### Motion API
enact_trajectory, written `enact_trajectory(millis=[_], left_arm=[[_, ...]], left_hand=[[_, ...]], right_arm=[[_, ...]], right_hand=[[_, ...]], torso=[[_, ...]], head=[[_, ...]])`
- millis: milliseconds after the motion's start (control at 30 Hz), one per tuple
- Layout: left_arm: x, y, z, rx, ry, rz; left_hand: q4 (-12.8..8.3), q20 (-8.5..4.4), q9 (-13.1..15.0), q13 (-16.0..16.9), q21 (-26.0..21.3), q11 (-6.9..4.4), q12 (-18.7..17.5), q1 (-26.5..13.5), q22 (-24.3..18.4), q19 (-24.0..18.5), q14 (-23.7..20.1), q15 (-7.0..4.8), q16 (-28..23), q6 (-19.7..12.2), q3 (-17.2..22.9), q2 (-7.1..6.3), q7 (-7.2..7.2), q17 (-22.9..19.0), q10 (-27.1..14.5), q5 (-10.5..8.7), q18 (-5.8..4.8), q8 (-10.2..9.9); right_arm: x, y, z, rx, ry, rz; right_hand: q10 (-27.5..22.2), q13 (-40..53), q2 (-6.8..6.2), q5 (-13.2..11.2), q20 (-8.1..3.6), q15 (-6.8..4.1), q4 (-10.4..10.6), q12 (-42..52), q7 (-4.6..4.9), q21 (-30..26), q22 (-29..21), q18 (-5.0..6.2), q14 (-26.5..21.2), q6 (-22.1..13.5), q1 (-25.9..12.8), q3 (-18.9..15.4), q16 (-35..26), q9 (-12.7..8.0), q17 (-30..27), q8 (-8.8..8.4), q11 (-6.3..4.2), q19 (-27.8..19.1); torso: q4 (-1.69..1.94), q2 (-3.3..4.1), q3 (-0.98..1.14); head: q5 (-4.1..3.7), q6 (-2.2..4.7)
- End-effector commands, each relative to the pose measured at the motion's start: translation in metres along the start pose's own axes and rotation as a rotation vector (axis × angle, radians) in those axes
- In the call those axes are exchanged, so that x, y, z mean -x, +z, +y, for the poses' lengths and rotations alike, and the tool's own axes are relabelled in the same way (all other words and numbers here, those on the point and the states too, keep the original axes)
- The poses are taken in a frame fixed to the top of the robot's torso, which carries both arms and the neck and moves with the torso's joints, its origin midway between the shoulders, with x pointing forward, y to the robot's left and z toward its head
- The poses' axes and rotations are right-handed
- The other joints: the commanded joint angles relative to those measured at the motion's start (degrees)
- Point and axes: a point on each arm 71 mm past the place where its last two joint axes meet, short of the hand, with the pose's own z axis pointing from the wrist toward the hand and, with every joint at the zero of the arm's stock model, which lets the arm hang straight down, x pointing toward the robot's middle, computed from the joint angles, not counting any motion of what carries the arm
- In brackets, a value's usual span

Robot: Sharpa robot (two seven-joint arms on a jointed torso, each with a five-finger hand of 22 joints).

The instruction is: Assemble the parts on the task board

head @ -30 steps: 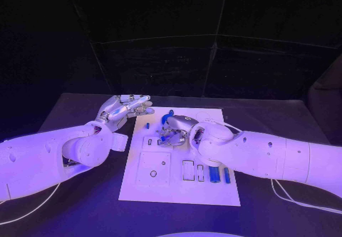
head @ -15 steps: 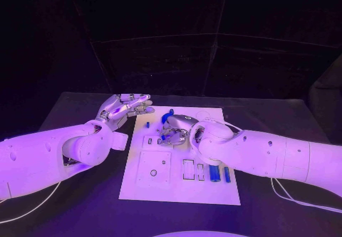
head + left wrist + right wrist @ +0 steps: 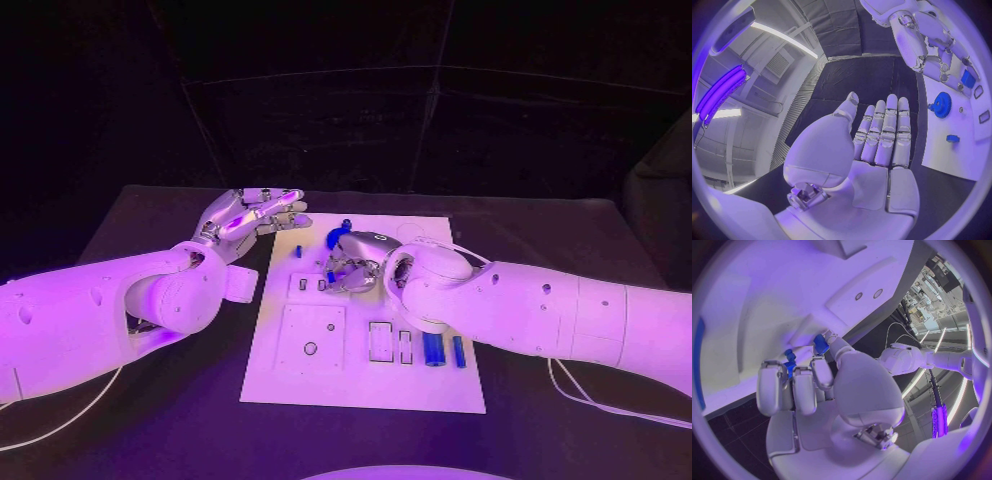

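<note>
Right hand [image 3: 356,266] curled down gripping a blue part [image 3: 789,363] on the task board [image 3: 361,385], left hand [image 3: 253,215] flat, empty

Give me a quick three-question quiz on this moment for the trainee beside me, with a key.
1. True or false: the left hand holds a blue part.
2. Which hand is over the board? A) left B) right C) both
3. Fill in: the right hand pinches a small ____ part.

Key:
1. False; the left hand is flat and holds nothing, beside the board's far left corner.
2. B; the right hand works over the board's upper middle.
3. Blue; it sits between the fingertips, close to the board.
</note>
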Motion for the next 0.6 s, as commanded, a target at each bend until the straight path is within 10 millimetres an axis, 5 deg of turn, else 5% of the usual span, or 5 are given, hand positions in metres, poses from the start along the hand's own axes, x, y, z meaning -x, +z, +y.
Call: enact_trajectory(millis=[33, 600], left_arm=[[-0.0014, 0.0006, -0.0013, -0.007, -0.007, 0.012], [-0.0012, 0.0007, -0.0011, -0.006, -0.007, 0.012]], left_hand=[[-0.3, 0.08, -0.1, 0.0, -0.2, 0.01, -0.4, -0.2, -0.1, 0.3, 0.5, 0.09, -0.2, 0.3, 0.0, 0.43, 0.10, 0.1, 0.3, -0.04, 0.44, -0.4], [-0.3, 0.08, -0.1, 0.0, -0.2, 0.01, -0.4, -0.2, -0.1, 0.3, 0.5, 0.09, -0.2, 0.3, 0.0, 0.43, 0.10, 0.1, 0.3, -0.04, 0.44, -0.4]], right_arm=[[-0.0044, -0.0008, -0.0038, -0.024, -0.018, 0.033], [-0.0036, -0.0005, -0.0030, -0.022, -0.018, 0.019]], right_hand=[[-0.3, -0.2, -0.97, 0.1, 0.37, 0.46, -0.4, -0.3, -0.02, -0.1, -0.1, -0.71, 3.6, -0.7, 0.0, 0.1, -0.2, 0.1, 3.2, -0.48, 0.01, -0.3], [-0.6, -0.7, -2.87, -1.8, 0.76, 0.82, -0.2, -1.0, 0.32, -0.2, -0.3, -0.66, 3.6, -2.2, -1.3, -1.5, -0.4, 0.2, 3.1, -1.02, 0.39, -0.4]], torso=[[0.03, -0.03, -0.02], [0.02, -0.01, -0.01]], head=[[-0.03, -0.11], [-0.05, -0.15]])
